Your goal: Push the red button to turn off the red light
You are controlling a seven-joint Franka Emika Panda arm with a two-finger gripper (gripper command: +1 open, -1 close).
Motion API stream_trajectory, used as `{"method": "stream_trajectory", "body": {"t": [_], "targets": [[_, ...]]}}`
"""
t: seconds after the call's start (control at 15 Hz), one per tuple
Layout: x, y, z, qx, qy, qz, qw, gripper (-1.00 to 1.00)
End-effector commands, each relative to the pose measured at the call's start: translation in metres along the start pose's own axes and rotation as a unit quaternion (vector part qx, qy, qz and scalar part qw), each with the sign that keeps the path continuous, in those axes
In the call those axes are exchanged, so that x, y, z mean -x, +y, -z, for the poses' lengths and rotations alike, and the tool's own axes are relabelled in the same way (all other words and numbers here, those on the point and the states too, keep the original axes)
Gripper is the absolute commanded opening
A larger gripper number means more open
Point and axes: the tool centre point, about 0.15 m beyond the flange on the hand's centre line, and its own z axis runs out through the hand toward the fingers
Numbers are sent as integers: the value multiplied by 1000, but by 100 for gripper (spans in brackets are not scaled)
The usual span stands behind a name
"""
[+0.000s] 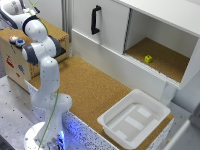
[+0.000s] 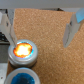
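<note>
Gripper [image 2: 41,31] wide open w/ nothing held, fingers [image 2: 75,29] spread apart above the cork top of the wooden box [image 1: 15,60], red button [image 2: 23,50] glowing orange just below one finger, blue button [image 2: 22,79] right beside it, white tray [image 1: 134,119] well apart.

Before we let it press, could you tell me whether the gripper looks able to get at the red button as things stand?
Probably yes. In the wrist view the red button glows uncovered on the cork-like surface, just beside the open gripper, and nothing lies between them. The blue button sits close by, so a sloppy descent might touch it.
</note>
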Motion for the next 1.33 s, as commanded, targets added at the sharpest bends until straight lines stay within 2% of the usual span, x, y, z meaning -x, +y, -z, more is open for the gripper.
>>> {"method": "stream_trajectory", "body": {"t": [0.0,0.33,0.6,0.93,1.27], "targets": [[-50,-9,5,-44,-38,48,997,-100],[-52,-16,9,-36,-41,60,997,-100],[-39,-25,7,-37,-58,65,996,-100],[-32,-21,-6,-40,-63,42,996,-100],[-32,-19,-30,-46,-75,58,994,-100]]}}
